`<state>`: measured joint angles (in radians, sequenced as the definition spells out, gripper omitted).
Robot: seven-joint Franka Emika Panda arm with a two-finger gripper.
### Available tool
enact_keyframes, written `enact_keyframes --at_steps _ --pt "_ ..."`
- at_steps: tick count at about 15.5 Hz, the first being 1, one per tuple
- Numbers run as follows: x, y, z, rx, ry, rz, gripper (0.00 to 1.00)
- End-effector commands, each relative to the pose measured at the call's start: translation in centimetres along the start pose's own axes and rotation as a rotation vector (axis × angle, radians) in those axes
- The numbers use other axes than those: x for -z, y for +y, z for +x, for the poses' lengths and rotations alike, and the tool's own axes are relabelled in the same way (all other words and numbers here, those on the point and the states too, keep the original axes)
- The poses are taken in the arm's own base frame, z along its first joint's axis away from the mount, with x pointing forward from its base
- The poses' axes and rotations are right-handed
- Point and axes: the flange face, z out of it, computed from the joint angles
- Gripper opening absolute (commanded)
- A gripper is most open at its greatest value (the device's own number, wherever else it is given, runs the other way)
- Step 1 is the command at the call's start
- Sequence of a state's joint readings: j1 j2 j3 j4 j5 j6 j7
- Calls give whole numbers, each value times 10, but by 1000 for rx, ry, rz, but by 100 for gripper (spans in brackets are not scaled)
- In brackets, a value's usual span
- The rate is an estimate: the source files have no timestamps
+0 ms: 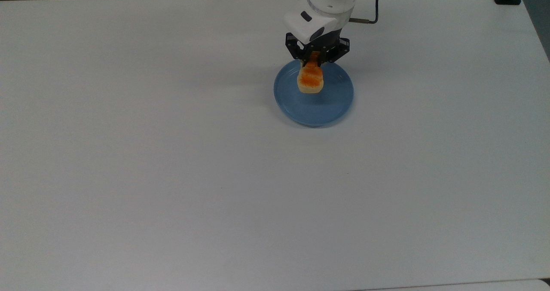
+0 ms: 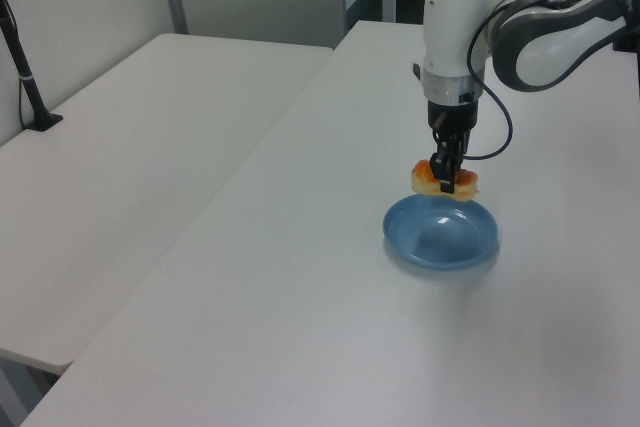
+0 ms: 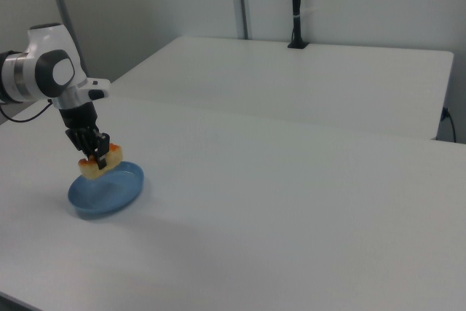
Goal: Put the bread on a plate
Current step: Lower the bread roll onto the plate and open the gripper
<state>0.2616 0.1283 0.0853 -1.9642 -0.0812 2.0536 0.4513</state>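
Even, bright overhead light falls on the white tabletop [image 1: 172,175], which looks slightly washed out. Shadows are soft and faint: a pale smudge lies beside the plate [image 1: 333,106] in the top view. The plate's basin shows a mild sheen in the left view.

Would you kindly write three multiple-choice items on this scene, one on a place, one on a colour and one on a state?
1. Where is the bread?
A. Flat on the bare table
B. Over the plate, held up
C. At the table's edge

2. What colour is the plate?
A. Red
B. Light blue
C. Green

3. What is the end effector doing?
A. Gripping the bread
B. Open over bare table
C. Gripping the plate's rim

Answers: 1 B, the left view shows the bread raised above the plate's far edge. 2 B, it is blue in all three views. 3 A, its fingers are closed on the loaf's middle.
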Motion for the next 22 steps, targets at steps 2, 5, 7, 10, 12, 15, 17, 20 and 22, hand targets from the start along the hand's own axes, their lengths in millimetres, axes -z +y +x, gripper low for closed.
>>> enact_keyframes --at_steps 2,5,7,10,12,15,17,20,22 --pt "-14 -5 -11 -26 16 16 32" --pt "-36 -20 -11 -7 -1 2 32" --pt "-48 -25 -10 -4 1 -7 32" --pt "-56 -26 -6 -14 -2 -19 33" --pt "-57 -25 -5 -18 -4 -19 52" --pt "-57 -26 -6 -53 1 -32 85" --pt "-57 -25 -6 -65 10 -52 95" --pt "-40 -16 -2 -83 21 -50 100" --pt "0 3 7 -115 25 -57 100"
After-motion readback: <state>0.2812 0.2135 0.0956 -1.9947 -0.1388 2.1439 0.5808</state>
